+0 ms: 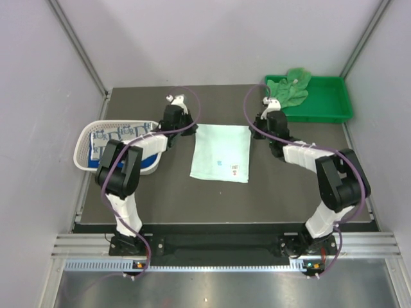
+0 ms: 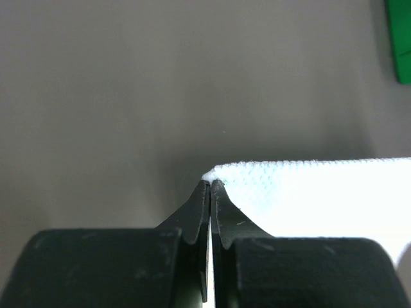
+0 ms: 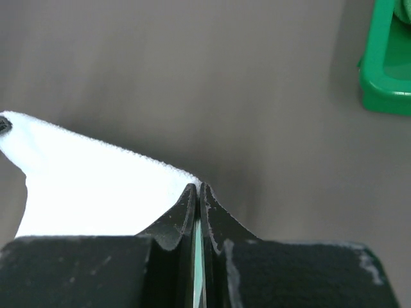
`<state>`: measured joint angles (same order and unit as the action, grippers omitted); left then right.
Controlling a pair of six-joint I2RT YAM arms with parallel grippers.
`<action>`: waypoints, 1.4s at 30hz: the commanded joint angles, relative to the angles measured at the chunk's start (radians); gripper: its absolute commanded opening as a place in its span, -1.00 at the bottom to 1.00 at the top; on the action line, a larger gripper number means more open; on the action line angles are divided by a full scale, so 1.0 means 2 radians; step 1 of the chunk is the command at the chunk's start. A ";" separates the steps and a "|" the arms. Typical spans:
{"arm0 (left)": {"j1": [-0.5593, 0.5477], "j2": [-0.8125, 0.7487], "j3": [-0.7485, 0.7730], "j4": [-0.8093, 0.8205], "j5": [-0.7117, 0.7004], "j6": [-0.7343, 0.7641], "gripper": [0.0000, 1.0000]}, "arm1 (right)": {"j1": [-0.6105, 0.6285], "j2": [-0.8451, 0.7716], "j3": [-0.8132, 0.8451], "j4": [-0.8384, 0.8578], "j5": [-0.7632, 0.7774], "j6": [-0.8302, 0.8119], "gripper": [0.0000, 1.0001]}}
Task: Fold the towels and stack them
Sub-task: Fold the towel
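The mint towel [image 1: 220,153] was spread open in the middle of the desk [image 1: 160,199], between the two arms, its far edge lifted off the desk. It was close to square, so no long axis could be told. Its edges ran roughly along the desk's edges, turned slightly so that the near edge sat a little further left than the far edge. A small label [image 1: 234,170] showed near its near right corner.

At the towel's far edge, each arm had reached one corner. The left fingers [image 2: 199,212] were pressed together at the far left corner. In the left wrist view the white weave spread away to the right of the tips, and a pale sliver showed in the slit between them. The right fingers [image 3: 186,212] were likewise clamped at the far right corner, with a thin mint strip of cloth visible between them and the towel running off to the left.

On the left of the desk stood a basket [image 1: 87,138] holding a patterned towel [image 1: 119,133] and a blue towel [image 1: 148,157], partly hidden by the left arm. In the far right corner a green towel [image 1: 289,86] lay crumpled at the left end of a tray [image 1: 327,115].
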<state>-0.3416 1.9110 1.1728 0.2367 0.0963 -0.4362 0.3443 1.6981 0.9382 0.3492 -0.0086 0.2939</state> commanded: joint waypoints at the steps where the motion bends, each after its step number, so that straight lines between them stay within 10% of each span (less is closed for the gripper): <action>1: 0.002 -0.059 -0.029 0.051 -0.004 -0.004 -1.00 | 0.003 -0.044 -0.039 0.042 -0.008 0.008 -1.00; 19: -0.009 -0.211 -0.258 0.097 0.034 -0.030 -1.00 | 0.087 -0.180 -0.210 0.059 0.044 0.043 -0.99; 42: -0.024 -0.225 -0.295 0.076 0.068 -0.026 -1.00 | 0.109 -0.199 -0.259 0.069 0.063 0.068 -0.99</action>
<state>-0.3870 1.4811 0.5842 0.3641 0.2173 -0.4957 0.5407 1.3262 0.4408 0.4320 0.1028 0.4168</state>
